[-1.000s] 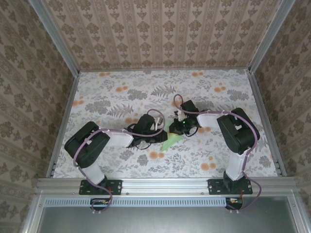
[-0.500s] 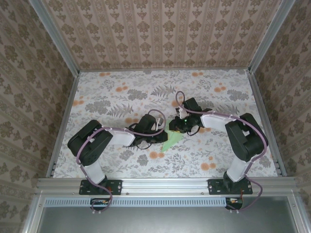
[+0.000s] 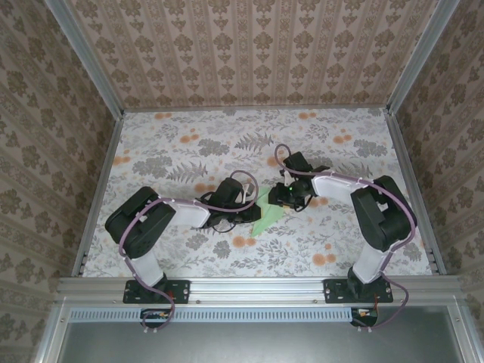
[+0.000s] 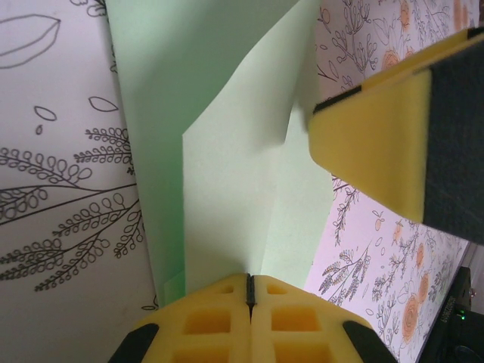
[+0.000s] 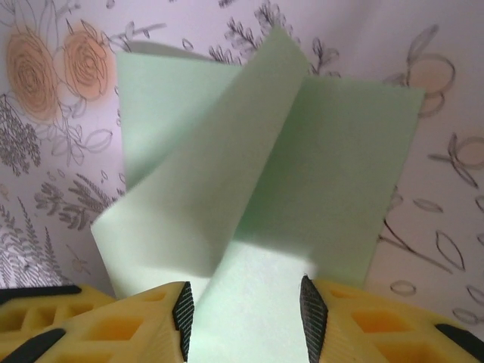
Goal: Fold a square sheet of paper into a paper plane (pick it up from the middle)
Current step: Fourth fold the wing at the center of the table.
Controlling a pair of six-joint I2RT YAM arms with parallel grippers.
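The left hand (image 4: 249, 286) pinches one edge of the half-folded square sheet of paper (image 4: 227, 189), pads pressed together. The right hand (image 5: 243, 318) stands part open above the sheet. The sheet sits mid-counter (image 3: 189, 144) between both hands. The left pinch should hold firm while the right closes squarely on the crease.

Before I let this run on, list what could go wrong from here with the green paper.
1. The left fingers pinch the sheet of paper at one edge, while the right fingers stand parted above it. The half-made fold may spring open.
2. The paper lies loose below the right fingers, so closing there could crease it off-line.
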